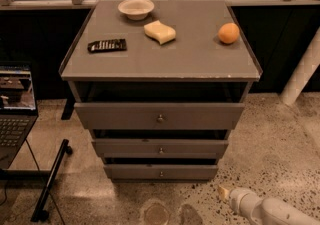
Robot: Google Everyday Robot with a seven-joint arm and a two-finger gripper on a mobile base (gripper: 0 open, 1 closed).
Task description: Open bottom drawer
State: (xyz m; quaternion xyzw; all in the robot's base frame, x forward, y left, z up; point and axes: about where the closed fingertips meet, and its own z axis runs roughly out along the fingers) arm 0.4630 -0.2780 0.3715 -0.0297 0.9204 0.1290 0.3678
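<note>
The bottom drawer, lowest of three, runs left-right. Its knob lies up and left of the claw, which hangs near the floor. The claw's opening cannot be told.

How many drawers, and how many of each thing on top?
Drawers: 3 (top drawer, middle drawer, bottom drawer)
Bowl: 1
Sponge: 1
Orange: 1
Black remote: 1
Total: 7
The gripper is at lower right, apart from the drawers.

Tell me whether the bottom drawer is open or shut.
Shut, it seems: the bottom drawer sits back under the middle drawer, not pulled out. The gripper hangs low right, off its knob.
</note>
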